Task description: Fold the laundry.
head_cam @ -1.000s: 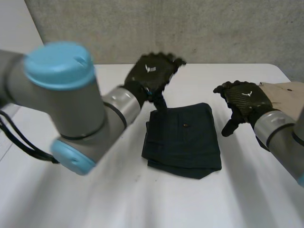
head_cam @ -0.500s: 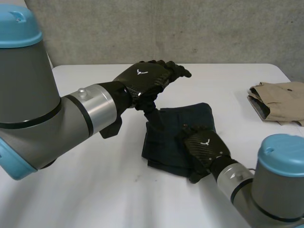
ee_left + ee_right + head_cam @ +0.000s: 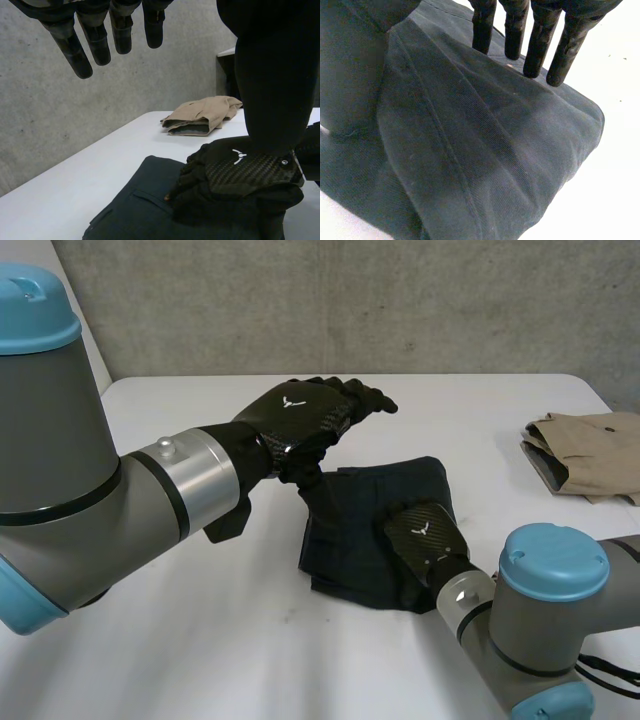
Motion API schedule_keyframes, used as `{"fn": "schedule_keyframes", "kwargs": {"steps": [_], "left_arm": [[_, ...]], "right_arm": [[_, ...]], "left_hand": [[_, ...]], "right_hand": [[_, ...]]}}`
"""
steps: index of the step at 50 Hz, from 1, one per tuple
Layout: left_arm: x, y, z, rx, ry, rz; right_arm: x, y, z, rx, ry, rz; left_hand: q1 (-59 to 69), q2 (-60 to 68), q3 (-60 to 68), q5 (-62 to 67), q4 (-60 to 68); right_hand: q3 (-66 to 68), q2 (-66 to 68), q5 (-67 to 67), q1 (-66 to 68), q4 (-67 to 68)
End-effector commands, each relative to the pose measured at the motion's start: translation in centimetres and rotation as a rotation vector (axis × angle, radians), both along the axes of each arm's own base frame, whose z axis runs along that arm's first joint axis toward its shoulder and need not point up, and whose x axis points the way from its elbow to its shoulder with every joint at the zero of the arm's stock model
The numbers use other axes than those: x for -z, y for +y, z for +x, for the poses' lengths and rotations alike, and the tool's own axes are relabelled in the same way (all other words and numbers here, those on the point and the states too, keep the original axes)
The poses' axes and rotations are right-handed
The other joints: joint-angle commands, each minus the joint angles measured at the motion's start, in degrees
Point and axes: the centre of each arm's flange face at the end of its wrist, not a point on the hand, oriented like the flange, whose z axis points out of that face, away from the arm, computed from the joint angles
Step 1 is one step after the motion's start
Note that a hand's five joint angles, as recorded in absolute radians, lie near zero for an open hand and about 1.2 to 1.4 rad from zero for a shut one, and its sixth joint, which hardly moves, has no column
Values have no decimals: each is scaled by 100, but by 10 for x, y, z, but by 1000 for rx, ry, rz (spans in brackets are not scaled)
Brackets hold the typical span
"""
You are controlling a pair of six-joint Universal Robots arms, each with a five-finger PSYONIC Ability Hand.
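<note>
Trousers (image 3: 345, 540), dark and folded, lie in the middle of the table (image 3: 200, 640) under the right hand (image 3: 422, 532), which presses their near right part with straight fingers (image 3: 537, 45) and grips nothing, while the left hand (image 3: 300, 412) hovers open and empty just above their far left corner.

Both arms (image 3: 60, 490) are thick grey tubes with rounded light-blue caps (image 3: 553, 560) and silver wrist cuffs (image 3: 195, 485). The left hand (image 3: 300, 410) and right hand (image 3: 425, 535) are black with carbon-weave backs, each bearing a small white mark.
</note>
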Motion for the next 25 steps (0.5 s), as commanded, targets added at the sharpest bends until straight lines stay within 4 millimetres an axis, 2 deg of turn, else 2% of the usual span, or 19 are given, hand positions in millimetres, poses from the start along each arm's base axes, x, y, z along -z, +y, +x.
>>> {"fn": "schedule_keyframes", "kwargs": {"steps": [1, 8, 11, 16, 18, 21, 25], "left_arm": [[2, 1, 0, 1, -4, 7], [0, 2, 1, 1, -1, 3], [-1, 3, 1, 1, 1, -1], [-1, 3, 2, 1, 1, 2], [-1, 3, 2, 1, 3, 2], [-1, 3, 2, 0, 4, 5], [-1, 3, 2, 0, 5, 8]], "right_arm": [[3, -7, 4, 1, -2, -5], [-4, -17, 7, 6, -6, -43], [-9, -21, 8, 7, -12, -56], [-13, -25, 11, 1, -16, -70], [-13, -28, 11, 3, -12, -73], [-14, -37, 4, 26, 8, -86], [-14, -58, -19, 82, 69, -103]], "left_hand": [[-90, -168, -201, -271, -166], [-90, -168, -201, -271, -166], [-90, -168, -201, -271, -166], [-90, -168, -201, -271, -166], [-90, -168, -201, -271, -166], [-90, -168, -201, -271, -166], [-90, -168, -201, -271, -166]], "right_hand": [[1939, 2021, 2043, 2151, 1935], [4046, 4127, 4150, 4257, 4042], [4350, 4432, 4454, 4562, 4346], [5827, 5909, 5931, 6039, 5823], [5893, 5974, 5997, 6104, 5889], [5893, 5974, 5997, 6104, 5889], [5893, 5974, 5997, 6104, 5889]]}}
